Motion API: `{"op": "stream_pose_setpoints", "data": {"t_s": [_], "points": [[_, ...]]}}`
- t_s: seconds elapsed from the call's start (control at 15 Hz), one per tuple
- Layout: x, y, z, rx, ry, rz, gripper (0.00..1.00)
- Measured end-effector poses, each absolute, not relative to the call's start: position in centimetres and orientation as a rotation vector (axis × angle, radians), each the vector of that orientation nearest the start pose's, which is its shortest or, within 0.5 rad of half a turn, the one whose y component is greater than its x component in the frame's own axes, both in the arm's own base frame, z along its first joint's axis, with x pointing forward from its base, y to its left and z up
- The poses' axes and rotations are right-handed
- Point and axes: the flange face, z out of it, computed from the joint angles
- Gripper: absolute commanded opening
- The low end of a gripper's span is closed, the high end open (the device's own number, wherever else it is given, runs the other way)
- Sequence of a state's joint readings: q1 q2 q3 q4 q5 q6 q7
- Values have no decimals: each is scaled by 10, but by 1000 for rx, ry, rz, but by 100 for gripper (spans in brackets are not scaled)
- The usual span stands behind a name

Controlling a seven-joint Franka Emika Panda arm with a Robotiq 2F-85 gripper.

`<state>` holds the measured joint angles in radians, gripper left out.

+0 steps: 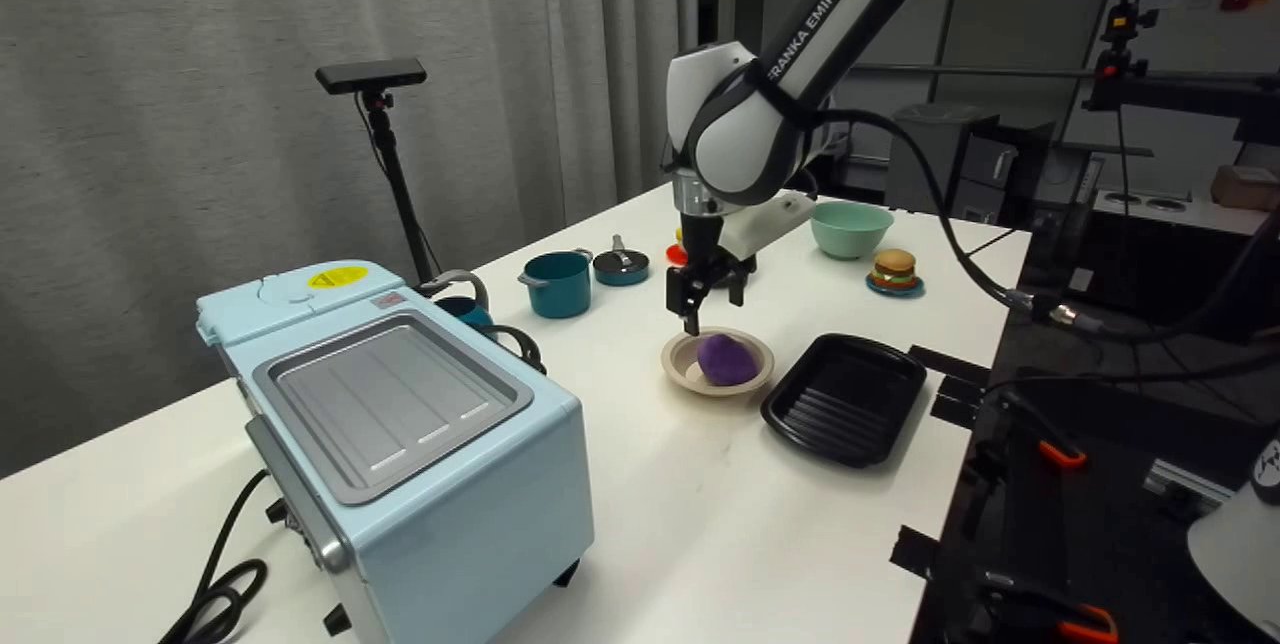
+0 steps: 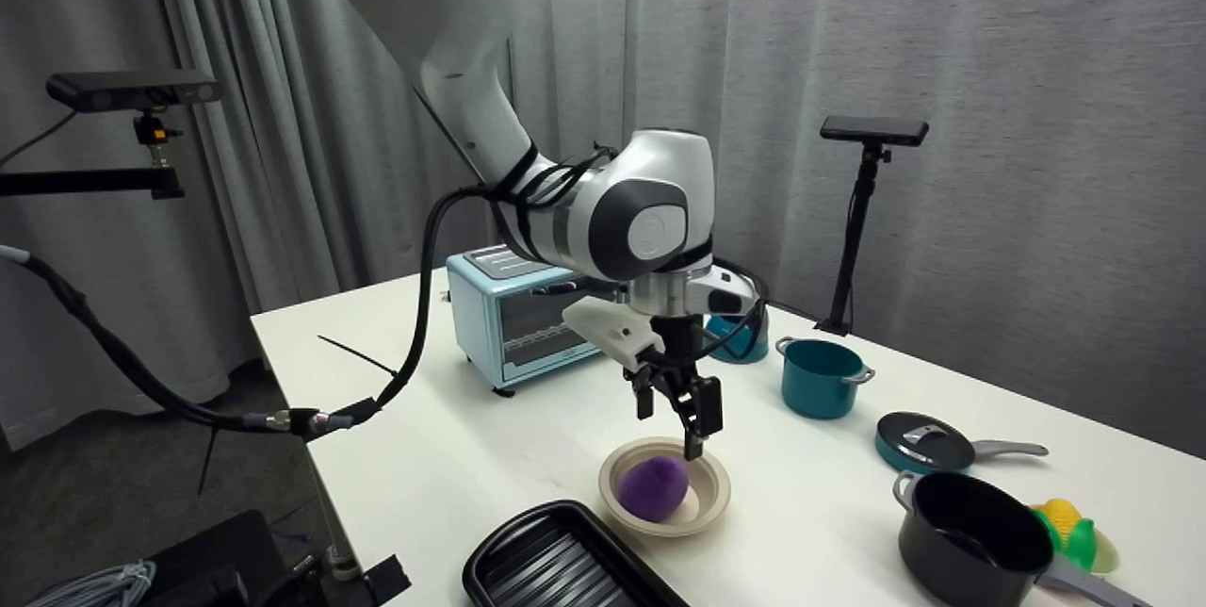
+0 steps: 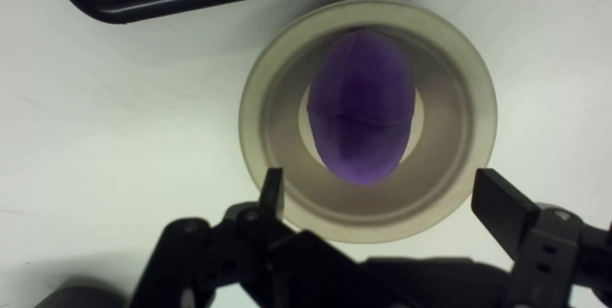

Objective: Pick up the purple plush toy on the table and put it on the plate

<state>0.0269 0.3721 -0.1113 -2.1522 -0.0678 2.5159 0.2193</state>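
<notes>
Nearest the wrist lens, across the bottom of that frame, a black gripper (image 3: 378,172) with jaws spread wide, well apart from each other. Just beyond, at the middle of the same frame, the purple plush toy (image 3: 361,107), egg-shaped from above and creased across, lying inside the beige plate (image 3: 480,121) with slivers of its pale bottom on either side. From the side, in both exterior views, the same jaws over the plate, apart from the toy; not touching the rim.

Just beside the plate, a black ridged tray (image 1: 840,414), cut off along the top in the wrist view but whole in an exterior view. Farther out, in both exterior views, a teal pot (image 2: 818,381) and a lidded pan (image 2: 923,442). Solely in an exterior view, right of centre, a burger toy (image 1: 893,264) on a blue dish (image 1: 900,291) and a pale green bowl (image 1: 850,232). Plain at the lower right in an exterior view, a dark pot (image 2: 970,532) with yellow and green pieces (image 2: 1062,517) just behind. Large at the lower left in an exterior view, a light blue toaster oven (image 1: 500,484); left of centre in an exterior view, its glass door (image 2: 542,319).

Beneath the dishes, a white tabletop (image 1: 660,524), faintly scuffed in the wrist view. Around it, grey curtains (image 1: 280,124) at the upper left in an exterior view, with a camera (image 1: 372,74) on a stand before them.
</notes>
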Motion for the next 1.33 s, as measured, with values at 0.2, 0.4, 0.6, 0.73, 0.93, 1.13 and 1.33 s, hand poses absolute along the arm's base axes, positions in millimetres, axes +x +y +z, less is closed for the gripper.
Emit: {"op": "stream_pose_setpoints", "data": {"t_s": [0.2,0.4,0.6,0.73,0.93,1.13,1.33], "points": [[559,-46,237,-3222,344,-15,100],[558,-46,236,-3223,342,-12,100],[558,-46,235,-3223,341,-7,100],[558,-46,235,-3223,341,-8,100],[558,-46,235,-3223,341,-8,100],[558,-46,235,-3223,341,-7,100],[558,-46,235,-3223,341,-7,100]]}}
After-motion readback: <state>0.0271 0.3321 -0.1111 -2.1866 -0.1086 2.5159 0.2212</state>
